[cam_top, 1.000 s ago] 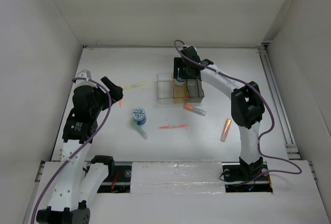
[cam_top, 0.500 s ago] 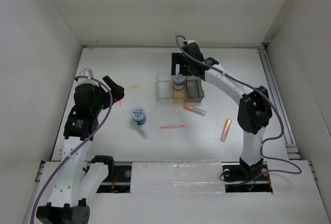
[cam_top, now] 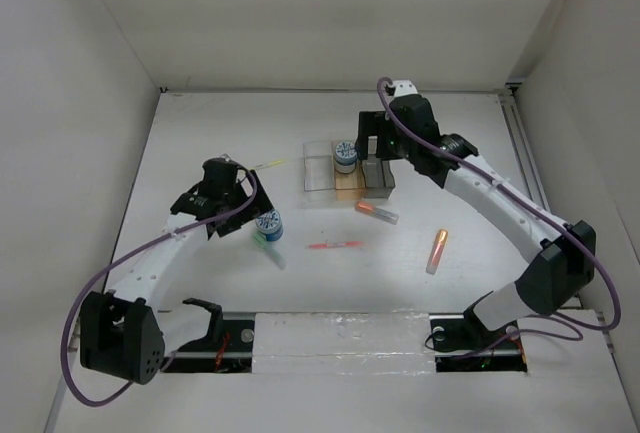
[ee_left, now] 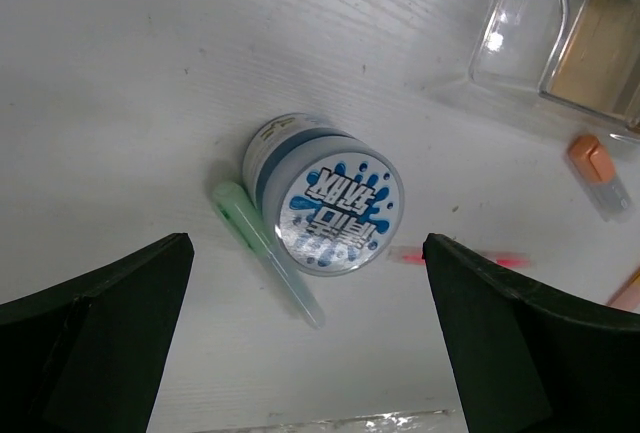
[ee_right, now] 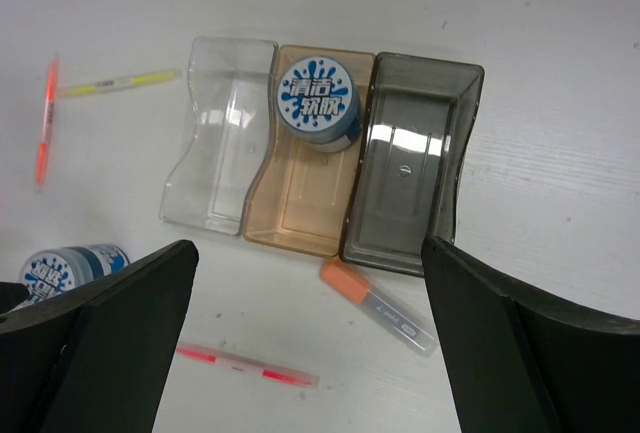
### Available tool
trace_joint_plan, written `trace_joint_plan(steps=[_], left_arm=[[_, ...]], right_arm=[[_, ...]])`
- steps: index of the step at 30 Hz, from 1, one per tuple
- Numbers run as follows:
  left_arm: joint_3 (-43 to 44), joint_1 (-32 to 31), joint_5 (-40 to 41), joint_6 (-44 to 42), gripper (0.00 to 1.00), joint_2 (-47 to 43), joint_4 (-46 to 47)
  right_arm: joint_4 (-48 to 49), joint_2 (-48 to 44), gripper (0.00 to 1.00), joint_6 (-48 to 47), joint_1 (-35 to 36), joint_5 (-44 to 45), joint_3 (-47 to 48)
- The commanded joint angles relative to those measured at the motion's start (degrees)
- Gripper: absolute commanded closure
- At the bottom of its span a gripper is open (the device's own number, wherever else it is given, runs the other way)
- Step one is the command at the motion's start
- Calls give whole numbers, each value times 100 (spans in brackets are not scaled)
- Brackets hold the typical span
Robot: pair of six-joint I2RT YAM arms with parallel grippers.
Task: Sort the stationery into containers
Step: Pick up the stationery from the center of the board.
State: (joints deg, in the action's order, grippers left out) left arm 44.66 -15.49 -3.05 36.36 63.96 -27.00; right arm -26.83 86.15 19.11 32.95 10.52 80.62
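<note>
One blue-white roll (cam_top: 268, 223) stands on the table with a green marker (cam_top: 270, 250) lying against it. My left gripper (cam_top: 232, 218) hovers over them, open; from the left wrist the roll (ee_left: 325, 208) and green marker (ee_left: 265, 253) show between its fingers, untouched. The other roll (ee_right: 318, 103) sits at the far end of the amber container (ee_right: 300, 203), between the clear one (ee_right: 220, 143) and the grey one (ee_right: 410, 183). My right gripper (cam_top: 372, 145) hangs open above the containers (cam_top: 347, 178), holding nothing.
Loose on the table are a red pen (cam_top: 335, 245), an orange-capped marker (cam_top: 377, 212), an orange marker (cam_top: 437, 250) and a yellow-green pen (cam_top: 262, 166). An orange pen (ee_right: 45, 123) lies left of it. White walls enclose the table.
My right gripper opened, left the roll in the amber container and rose away to the right. My left arm swung from the orange pen over to the roll on the table.
</note>
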Motion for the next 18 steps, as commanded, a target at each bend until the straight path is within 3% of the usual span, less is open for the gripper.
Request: trace_joint_plan(steps=[1, 6, 18], left_arm=[[95, -279, 251, 283, 0, -7, 125], [104, -727, 814, 582, 0, 301, -51], [165, -728, 885, 399, 0, 978, 265]], right_arm=[[90, -220, 0, -118, 10, -24, -169], [37, -459, 0, -118, 10, -156, -336], [37, -634, 0, -118, 71, -156, -503]])
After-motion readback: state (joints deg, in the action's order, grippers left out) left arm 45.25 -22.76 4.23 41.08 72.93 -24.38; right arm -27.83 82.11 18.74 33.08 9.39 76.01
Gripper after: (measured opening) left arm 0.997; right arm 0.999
